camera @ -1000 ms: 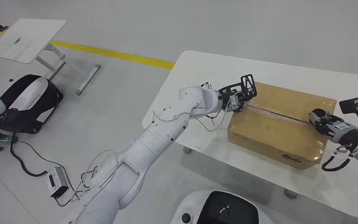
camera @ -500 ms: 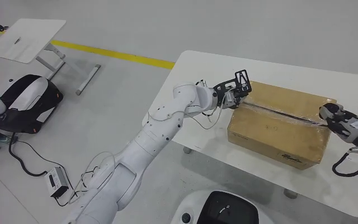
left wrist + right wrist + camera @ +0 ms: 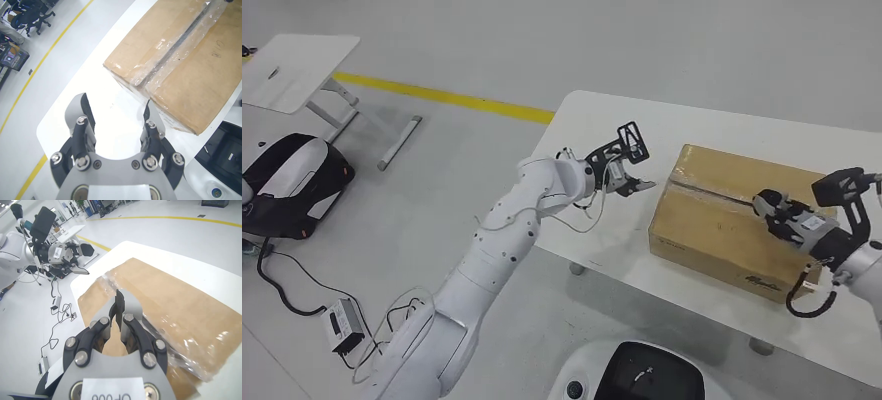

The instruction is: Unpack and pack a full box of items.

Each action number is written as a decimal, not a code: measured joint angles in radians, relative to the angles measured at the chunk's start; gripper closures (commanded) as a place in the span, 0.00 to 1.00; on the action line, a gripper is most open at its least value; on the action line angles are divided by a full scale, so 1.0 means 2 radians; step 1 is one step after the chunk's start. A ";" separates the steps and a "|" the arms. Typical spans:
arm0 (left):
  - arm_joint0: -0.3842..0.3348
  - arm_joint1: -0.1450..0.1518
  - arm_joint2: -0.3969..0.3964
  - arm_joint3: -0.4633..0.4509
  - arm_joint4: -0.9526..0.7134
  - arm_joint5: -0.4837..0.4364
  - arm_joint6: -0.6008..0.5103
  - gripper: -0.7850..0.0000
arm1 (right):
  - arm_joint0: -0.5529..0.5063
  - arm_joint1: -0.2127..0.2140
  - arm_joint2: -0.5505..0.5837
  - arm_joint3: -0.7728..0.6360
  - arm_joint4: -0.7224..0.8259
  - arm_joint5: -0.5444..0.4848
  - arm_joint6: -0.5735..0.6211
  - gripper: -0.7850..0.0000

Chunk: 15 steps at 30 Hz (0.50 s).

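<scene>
A closed brown cardboard box (image 3: 737,215) lies on the white table (image 3: 592,125), its top seam covered with clear tape (image 3: 170,49). My left gripper (image 3: 115,107) hovers open over bare table just off the box's left end, holding nothing; it also shows as the left gripper (image 3: 632,185) from above and the left gripper (image 3: 80,271) in the right wrist view. My right gripper (image 3: 118,294) is shut, its fingers pressed together above the taped seam on the box (image 3: 170,306) top, toward its right half; from above it is the right gripper (image 3: 769,203).
The table's rounded left edge (image 3: 40,125) lies close behind my left gripper. A small white side table (image 3: 297,70) and a black-and-white machine (image 3: 287,185) stand on the floor far left. A yellow floor line (image 3: 442,95) runs behind.
My left gripper has pulled back left, off the box's left end, and now hangs over bare table. My right gripper has moved left from the box's right edge onto its top.
</scene>
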 measured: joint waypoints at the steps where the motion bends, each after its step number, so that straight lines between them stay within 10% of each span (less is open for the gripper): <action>1: 0.004 0.002 -0.006 -0.002 -0.001 0.001 0.000 0.00 | 0.006 -0.002 -0.010 0.004 -0.004 0.001 -0.004 1.00; 15: 0.041 0.016 -0.054 -0.026 -0.016 0.020 0.000 0.00 | 0.113 -0.038 -0.145 0.115 -0.045 0.037 -0.036 1.00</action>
